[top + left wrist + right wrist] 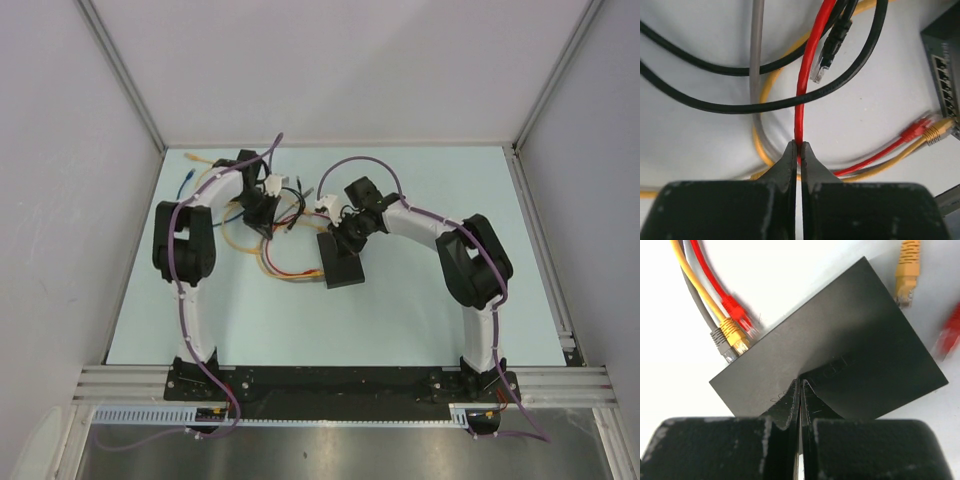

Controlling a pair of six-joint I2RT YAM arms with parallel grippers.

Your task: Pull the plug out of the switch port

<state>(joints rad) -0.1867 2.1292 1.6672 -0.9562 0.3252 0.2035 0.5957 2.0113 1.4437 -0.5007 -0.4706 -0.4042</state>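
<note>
The switch is a flat matte-black box in the middle of the table. In the right wrist view a red plug, a yellow plug and a grey plug sit at its port edge. My right gripper is shut, its tips resting on the switch's top. My left gripper is shut on the red cable, which runs round to the red plug at the switch's ports. I cannot tell whether the red plug is fully seated.
Loose black cables, a grey cable and a yellow cable lie tangled under the left gripper, with a black cable's free clear plug. A loose yellow plug and a blurred red plug lie past the switch.
</note>
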